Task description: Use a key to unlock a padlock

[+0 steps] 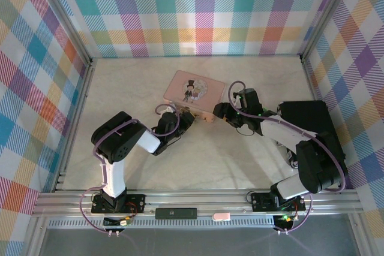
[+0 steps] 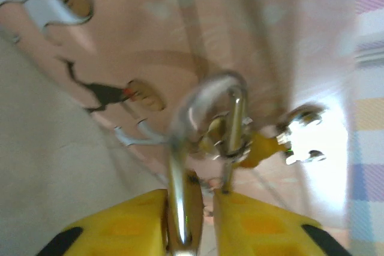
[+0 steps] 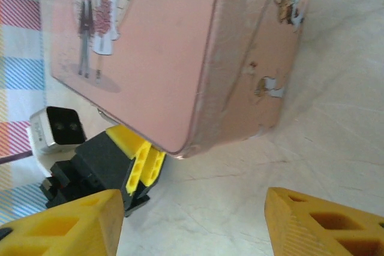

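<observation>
The padlock (image 2: 183, 208), a small brass body with a silvery shackle (image 2: 222, 85), stands between the yellow fingers (image 2: 120, 229) of my left gripper (image 2: 191, 226). It rests against the left finger, and a thin gap shows at the right one, so the jaws are slightly open. By the shackle hangs a blurred yellow-capped piece with silvery bits, apparently the key (image 2: 264, 148). From above, the left gripper (image 1: 187, 118) sits at the pink box's near edge. My right gripper (image 3: 207, 226) is wide open with only bare table between its fingers, just right of the box (image 1: 223, 112).
The pink rectangular box (image 1: 193, 93) with a cartoon couple lies mid-table and looms close ahead of both wrist cameras (image 3: 150, 46). The left gripper's yellow fingertips (image 3: 137, 160) poke out beside its corner. Checked walls close in the table on three sides.
</observation>
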`<control>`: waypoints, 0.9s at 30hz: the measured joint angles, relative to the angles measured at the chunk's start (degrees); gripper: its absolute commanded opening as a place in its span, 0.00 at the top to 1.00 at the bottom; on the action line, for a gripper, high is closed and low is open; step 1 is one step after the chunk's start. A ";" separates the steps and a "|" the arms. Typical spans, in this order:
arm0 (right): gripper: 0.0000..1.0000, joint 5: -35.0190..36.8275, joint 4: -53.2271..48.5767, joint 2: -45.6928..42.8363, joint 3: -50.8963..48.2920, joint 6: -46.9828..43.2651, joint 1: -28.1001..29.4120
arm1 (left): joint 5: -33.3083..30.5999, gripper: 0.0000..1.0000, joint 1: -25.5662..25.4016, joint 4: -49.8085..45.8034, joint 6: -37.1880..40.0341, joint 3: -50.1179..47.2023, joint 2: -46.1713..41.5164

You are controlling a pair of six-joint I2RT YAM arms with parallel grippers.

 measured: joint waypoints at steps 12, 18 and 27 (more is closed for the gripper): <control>0.35 6.34 -3.34 2.34 6.47 -6.95 9.44 | 0.00 0.00 1.86 -10.29 0.81 -5.88 -17.00; 0.35 6.62 -3.13 8.74 10.27 -7.26 11.93 | -2.25 0.00 5.05 -28.35 5.73 -4.90 -29.77; 0.34 10.64 -4.35 16.90 16.41 -10.51 11.76 | -1.16 0.00 10.23 -40.02 10.58 -4.11 -34.86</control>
